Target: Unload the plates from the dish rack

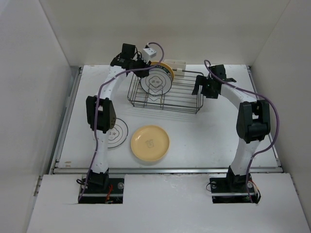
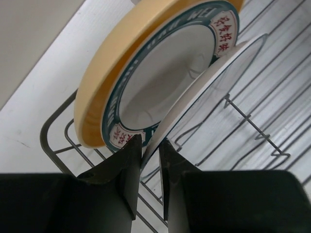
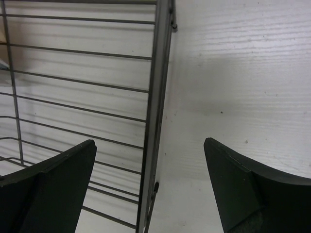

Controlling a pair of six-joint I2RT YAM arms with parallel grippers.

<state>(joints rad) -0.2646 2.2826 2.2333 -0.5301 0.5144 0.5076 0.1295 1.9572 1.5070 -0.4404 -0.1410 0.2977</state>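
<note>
Left gripper (image 2: 149, 141) is at the far-left end of the dish rack (image 3: 156, 87), and its two fingers are pinched close together on the top rim of the front white plate (image 1: 155, 83). The wrist view shows that thin dark-edged rim running right into the narrow gap between them. The plate stands on edge in the rack, tilted back against the green-rimmed plate (image 2: 160, 82), whose broad patterned band carries red characters on white panels. Behind that one, further out, the yellow-orange plate (image 2: 107, 82) stands on edge too, so that's three in the rack, all packed at the left end.

On the right side, the right gripper (image 3: 149, 143) hangs at the rack's right end with its claw spread wide. One finger is over the wire floor inside, the other over bare table (image 1: 218, 141) outside, and the end wall runs between them. I cannot tell whether it touches the wire.

Two plates lie flat on the near table, well apart from the rack. The cream plate (image 1: 150, 142) is in the middle. The black-ringed plate (image 1: 119, 132) is just left of it, partly hidden under the left arm.
</note>
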